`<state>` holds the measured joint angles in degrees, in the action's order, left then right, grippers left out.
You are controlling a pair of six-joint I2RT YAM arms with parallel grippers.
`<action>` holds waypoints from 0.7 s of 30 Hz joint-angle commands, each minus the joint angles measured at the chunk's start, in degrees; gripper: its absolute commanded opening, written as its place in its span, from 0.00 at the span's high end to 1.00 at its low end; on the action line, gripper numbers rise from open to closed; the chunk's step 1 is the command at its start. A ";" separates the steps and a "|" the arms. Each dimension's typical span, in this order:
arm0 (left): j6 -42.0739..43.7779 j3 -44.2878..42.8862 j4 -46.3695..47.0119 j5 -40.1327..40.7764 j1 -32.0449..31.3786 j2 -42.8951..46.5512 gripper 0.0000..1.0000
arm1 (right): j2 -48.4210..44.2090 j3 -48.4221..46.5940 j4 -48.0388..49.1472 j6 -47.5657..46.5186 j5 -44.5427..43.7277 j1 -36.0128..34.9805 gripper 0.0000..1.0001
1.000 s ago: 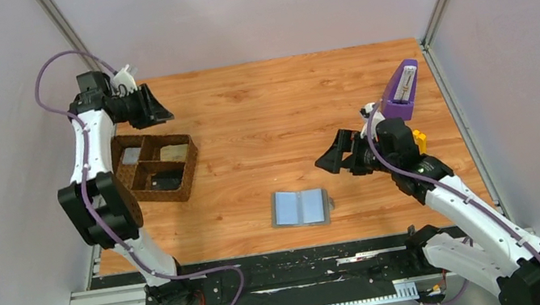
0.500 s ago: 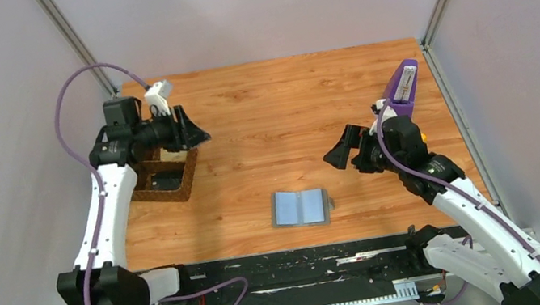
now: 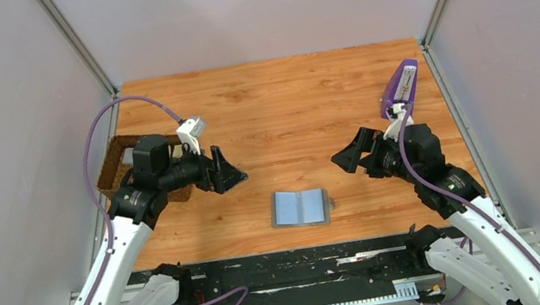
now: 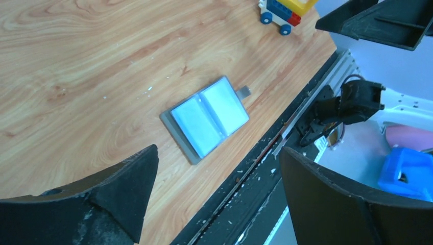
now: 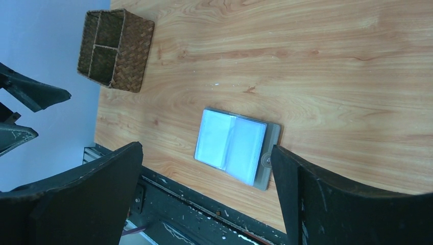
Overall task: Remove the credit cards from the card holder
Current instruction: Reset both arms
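The card holder lies open and flat on the wood near the table's front edge, its two pale blue pocket panels facing up. It also shows in the left wrist view and the right wrist view. No credit cards show loose; whether any sit in the pockets I cannot tell. My left gripper hangs open to the holder's upper left, empty, as the left wrist view confirms. On the holder's upper right my right gripper is open and empty too.
A brown woven divided tray stands at the back left, half hidden by my left arm; the right wrist view shows its dark compartments. A purple object stands at the right. A toy brick car sits near it. A black rail runs along the front edge.
My left arm has swung from over the tray toward the table's middle, and its jaws have spread wider. My right gripper has shifted slightly to the right. The holder has not moved.
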<state>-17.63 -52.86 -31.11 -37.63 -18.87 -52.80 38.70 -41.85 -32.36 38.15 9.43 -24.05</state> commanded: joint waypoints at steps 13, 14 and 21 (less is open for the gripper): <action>-0.94 0.17 1.88 4.38 -0.29 6.39 0.00 | -3.44 -0.78 0.16 2.28 0.80 0.23 0.00; -0.92 0.19 1.79 4.42 -0.29 6.43 0.00 | -3.43 -0.78 0.18 2.28 0.84 0.16 0.00; -1.12 0.21 1.68 4.68 -0.29 7.19 0.00 | -3.41 -0.61 0.19 2.45 0.58 0.23 0.00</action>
<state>-18.81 -52.16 -30.57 -33.61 -19.05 -46.78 35.90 -41.85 -32.75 39.77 9.69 -24.05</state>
